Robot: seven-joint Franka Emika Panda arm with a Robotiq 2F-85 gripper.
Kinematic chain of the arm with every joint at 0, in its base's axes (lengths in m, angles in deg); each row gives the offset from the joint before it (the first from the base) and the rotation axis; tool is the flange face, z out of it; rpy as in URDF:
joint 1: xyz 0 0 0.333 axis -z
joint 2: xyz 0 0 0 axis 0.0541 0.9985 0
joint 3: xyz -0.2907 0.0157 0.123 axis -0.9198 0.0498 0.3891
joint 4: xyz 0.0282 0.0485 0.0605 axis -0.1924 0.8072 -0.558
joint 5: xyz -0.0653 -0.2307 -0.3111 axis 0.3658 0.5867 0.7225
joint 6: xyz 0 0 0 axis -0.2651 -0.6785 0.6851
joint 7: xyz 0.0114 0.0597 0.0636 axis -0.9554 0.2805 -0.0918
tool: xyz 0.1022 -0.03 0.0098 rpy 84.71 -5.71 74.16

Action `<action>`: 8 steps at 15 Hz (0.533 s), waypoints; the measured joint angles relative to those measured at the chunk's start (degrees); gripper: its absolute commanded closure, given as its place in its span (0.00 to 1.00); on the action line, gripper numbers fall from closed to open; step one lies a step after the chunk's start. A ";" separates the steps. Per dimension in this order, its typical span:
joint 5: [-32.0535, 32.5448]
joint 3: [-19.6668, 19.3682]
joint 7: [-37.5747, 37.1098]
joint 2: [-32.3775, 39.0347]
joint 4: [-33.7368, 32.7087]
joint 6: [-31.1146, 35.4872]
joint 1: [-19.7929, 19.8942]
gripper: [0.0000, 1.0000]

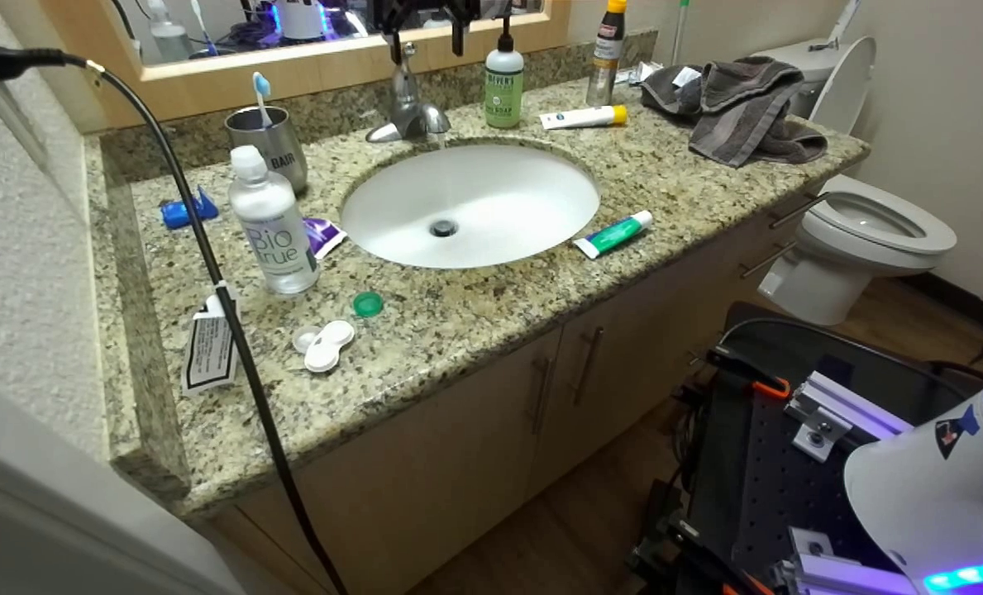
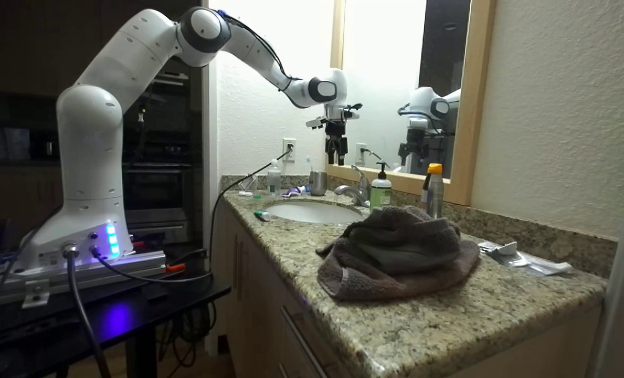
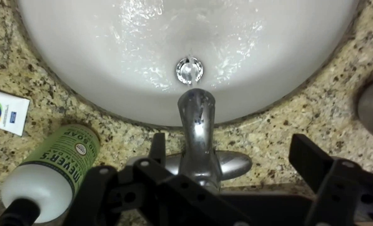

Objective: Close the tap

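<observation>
The tap (image 1: 408,111) is a silvery faucet with a short curved spout at the back rim of the white basin (image 1: 491,190). It also shows in an exterior view (image 2: 361,190) and in the wrist view (image 3: 198,125). Its lever stands up; in the wrist view my gripper hides it. Water runs from the spout into the basin. My gripper (image 3: 228,141) is open and empty, pointing down above the tap. The gripper shows in both exterior views (image 1: 427,45) (image 2: 336,156). The tap lies between the fingers in the wrist view, closer to the left one. I see no clear contact.
A green soap bottle (image 3: 61,163) stands beside the tap. A metal cup (image 1: 269,140) and a clear plastic bottle (image 1: 274,227) stand on its far side. The mirror (image 2: 385,89) rises close behind the gripper. A grey towel (image 2: 395,252) lies on the counter.
</observation>
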 measured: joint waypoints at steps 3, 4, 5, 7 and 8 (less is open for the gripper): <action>-2.53 0.75 5.19 3.47 -7.28 -8.12 3.23 0.00; -2.62 0.75 5.19 4.57 -9.72 -9.62 3.87 0.00; -2.67 0.73 4.91 5.64 -12.00 -10.54 4.37 0.00; -2.70 0.53 2.71 7.65 -16.11 -10.80 4.98 0.00; -2.69 0.37 0.98 8.60 -17.80 -10.79 5.08 0.00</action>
